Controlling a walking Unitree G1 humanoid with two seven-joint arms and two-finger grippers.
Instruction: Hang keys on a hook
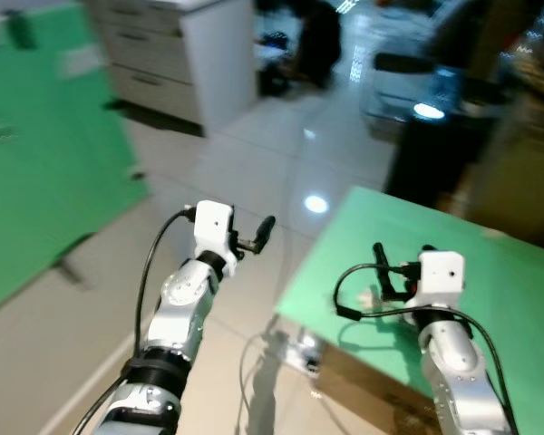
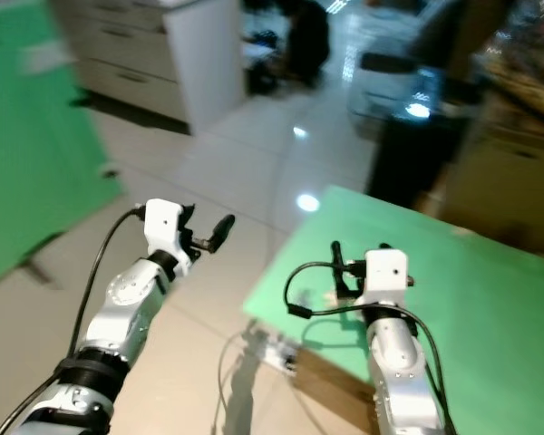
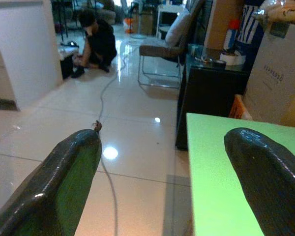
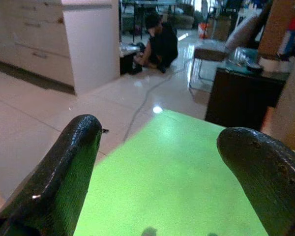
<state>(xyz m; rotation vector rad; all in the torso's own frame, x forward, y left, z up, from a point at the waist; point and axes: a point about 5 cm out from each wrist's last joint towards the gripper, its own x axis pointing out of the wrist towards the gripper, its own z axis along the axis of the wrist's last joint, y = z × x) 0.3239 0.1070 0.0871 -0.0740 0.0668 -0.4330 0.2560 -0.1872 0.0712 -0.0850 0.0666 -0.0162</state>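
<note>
Person [image 4: 160, 42] crouching, right pincer [image 4: 162, 172] open

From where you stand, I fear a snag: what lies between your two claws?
Bare tiled floor and the near corner of the green table, as the left eye view shows. The left claw hangs over the floor, the right claw over the table.

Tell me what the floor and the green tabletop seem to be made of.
The floor looks like glossy pale tile: it mirrors ceiling lights and shows thin joint lines. The green tabletop looks like a smooth, matte painted or laminated board: flat, even colour, only soft shadows. Its core cannot be told. Both grippers, left and right, stand open.
</note>
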